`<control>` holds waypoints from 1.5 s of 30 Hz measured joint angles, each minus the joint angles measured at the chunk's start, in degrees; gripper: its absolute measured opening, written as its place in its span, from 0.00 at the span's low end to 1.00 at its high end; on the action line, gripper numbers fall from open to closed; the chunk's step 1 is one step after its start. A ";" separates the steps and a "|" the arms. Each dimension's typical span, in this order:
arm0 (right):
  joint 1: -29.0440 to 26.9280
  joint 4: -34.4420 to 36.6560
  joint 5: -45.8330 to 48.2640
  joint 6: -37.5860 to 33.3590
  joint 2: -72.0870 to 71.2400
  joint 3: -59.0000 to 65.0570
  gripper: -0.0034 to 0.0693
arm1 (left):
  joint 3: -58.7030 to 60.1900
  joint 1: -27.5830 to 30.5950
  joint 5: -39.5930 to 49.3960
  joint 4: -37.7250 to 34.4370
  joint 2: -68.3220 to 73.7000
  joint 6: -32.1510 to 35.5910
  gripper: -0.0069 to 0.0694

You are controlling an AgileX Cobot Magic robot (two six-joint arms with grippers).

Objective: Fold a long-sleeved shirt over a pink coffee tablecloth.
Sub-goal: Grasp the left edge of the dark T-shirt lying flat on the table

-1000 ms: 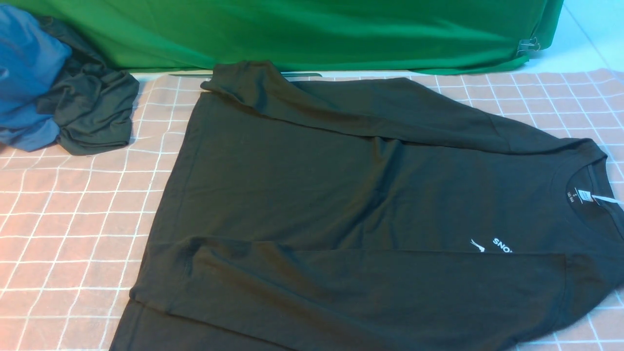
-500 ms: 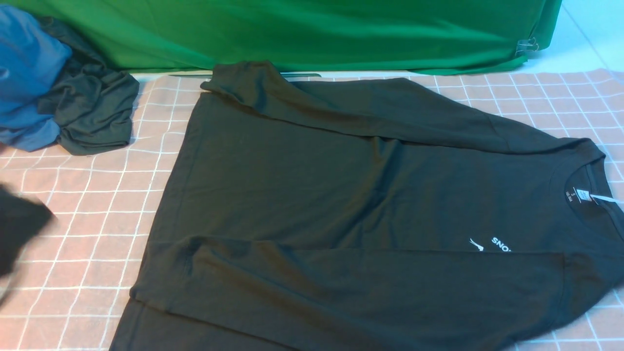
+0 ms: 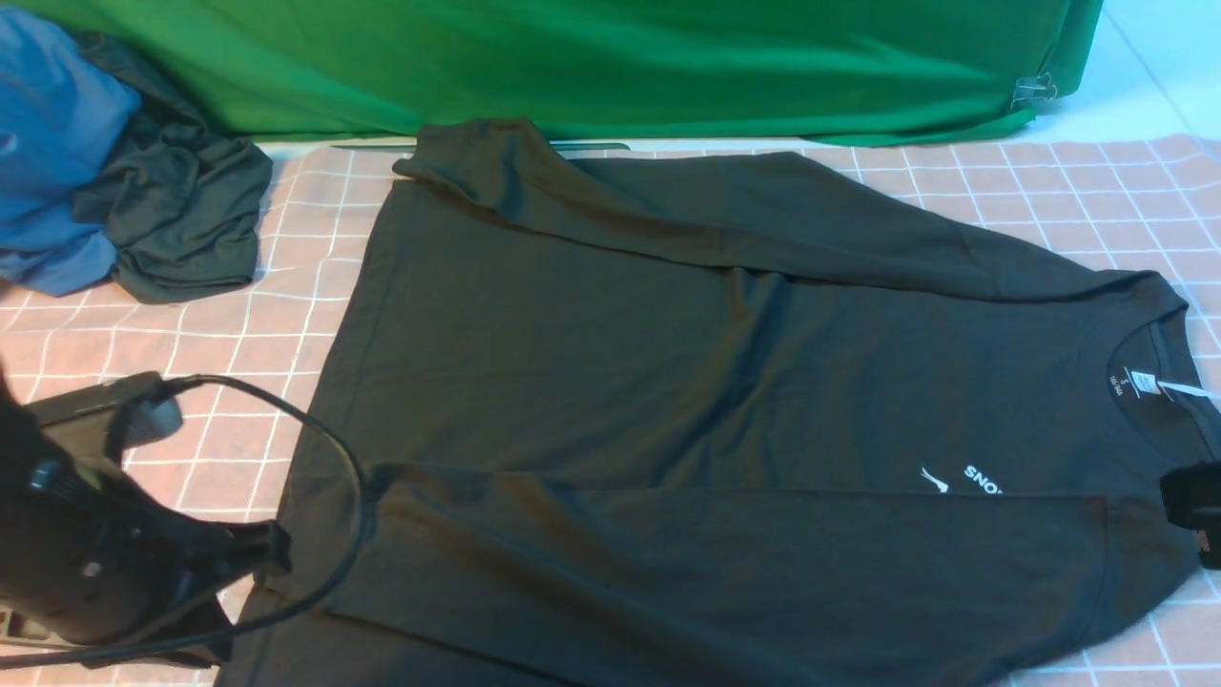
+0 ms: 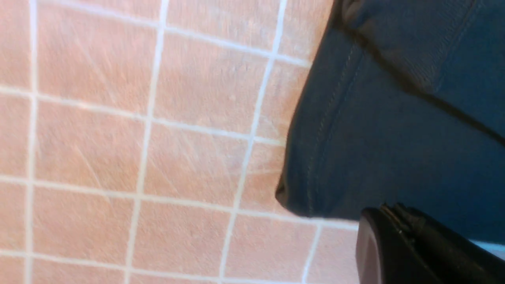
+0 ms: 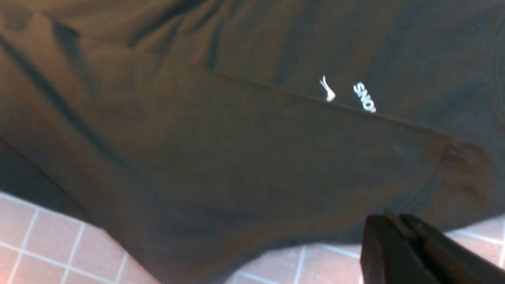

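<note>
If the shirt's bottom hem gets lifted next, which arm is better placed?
Left, likely: the left gripper hovers shut beside the long-sleeved shirt's hem end, while the right gripper is at the shoulder end.

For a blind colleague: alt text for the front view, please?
A dark long-sleeved shirt lies flat on a pink grid tablecloth, sleeves folded across its body, collar to the right. The robot's left arm and right arm flank it.
</note>
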 joint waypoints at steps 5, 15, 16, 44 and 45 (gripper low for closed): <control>0.00 0.25 -2.80 -0.05 0.02 0.57 0.14 | 0.00 -5.01 -2.91 5.62 1.19 -3.13 0.11; 0.00 0.62 -4.34 -0.10 0.02 0.86 0.16 | 0.00 -5.18 -13.45 7.24 8.55 -5.03 0.44; 0.00 0.67 -4.34 -0.10 0.02 0.87 0.16 | 0.00 -5.18 -14.34 7.58 9.44 -5.60 0.50; 0.00 1.11 -4.79 -0.16 0.07 0.92 0.18 | -0.23 -5.18 -24.13 5.75 18.94 -3.98 0.68; 0.00 1.13 -4.79 -0.16 0.07 0.92 0.19 | -0.23 -5.18 -24.13 5.75 18.83 -3.85 0.60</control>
